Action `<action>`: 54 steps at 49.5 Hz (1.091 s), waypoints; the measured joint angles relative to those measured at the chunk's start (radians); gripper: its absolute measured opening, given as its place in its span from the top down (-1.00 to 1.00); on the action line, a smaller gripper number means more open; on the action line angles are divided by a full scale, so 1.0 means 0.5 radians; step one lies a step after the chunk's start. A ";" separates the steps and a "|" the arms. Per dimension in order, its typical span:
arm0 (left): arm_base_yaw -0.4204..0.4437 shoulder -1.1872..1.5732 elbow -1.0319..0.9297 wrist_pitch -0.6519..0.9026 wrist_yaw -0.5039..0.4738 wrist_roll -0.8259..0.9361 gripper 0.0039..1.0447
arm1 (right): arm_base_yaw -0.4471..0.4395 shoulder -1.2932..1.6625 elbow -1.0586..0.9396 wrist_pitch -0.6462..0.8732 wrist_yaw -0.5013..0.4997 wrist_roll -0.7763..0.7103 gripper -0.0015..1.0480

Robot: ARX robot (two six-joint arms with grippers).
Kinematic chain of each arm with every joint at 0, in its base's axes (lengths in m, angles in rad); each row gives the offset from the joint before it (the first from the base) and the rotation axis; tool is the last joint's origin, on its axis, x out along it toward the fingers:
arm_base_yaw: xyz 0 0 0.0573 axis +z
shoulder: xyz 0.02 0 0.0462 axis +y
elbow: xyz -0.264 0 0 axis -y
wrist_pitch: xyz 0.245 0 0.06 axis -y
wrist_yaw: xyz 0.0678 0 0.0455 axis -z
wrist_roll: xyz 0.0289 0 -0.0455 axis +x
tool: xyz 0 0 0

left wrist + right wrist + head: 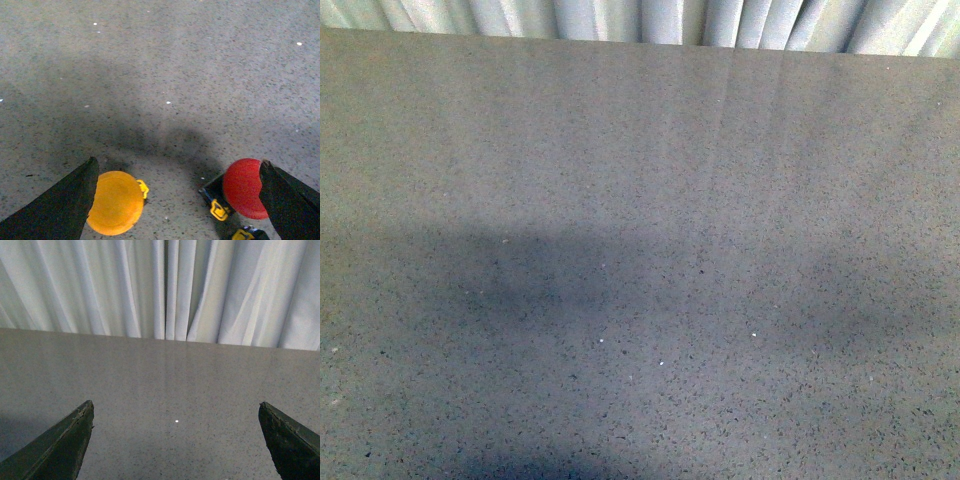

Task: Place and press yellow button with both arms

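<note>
1. We are looking across a speckled grey desk (640, 200) in the front view. A pale pleated curtain (620, 18) is hanging behind its far edge, and soft shadows are lying over its near half.
2. We are holding our left gripper (177, 162) released above the desk, its two dark fingers (55, 210) spread wide and gripping nothing.
3. The yellow button (116, 202) is sitting on the desk with its round orange-yellow cap facing the left wrist camera and its yellow side tab (143, 188) sticking out. It is lying inside the gap, just beside one fingertip; we cannot tell whether they are touching.
4. A red button (242, 189) is resting just beside the other finger, with a black base (212, 192) showing at its side. It is lying well apart from the yellow one.
5. No desk edge is showing in the left wrist view, so we cannot tell which edge or corner the buttons are near.
6. We are keeping our right gripper (176, 403) released too, fingers wide apart over bare desk, pointing towards the far edge and the curtain.
</note>
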 joint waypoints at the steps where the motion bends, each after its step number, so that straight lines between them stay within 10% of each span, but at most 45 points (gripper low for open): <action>1: 0.005 0.007 0.001 0.007 0.000 0.002 -0.83 | 0.000 0.000 0.000 0.000 0.000 0.001 -0.82; 54: 0.130 0.500 0.076 0.269 -0.060 0.092 -0.83 | 0.000 0.000 0.000 0.000 0.000 0.000 -0.82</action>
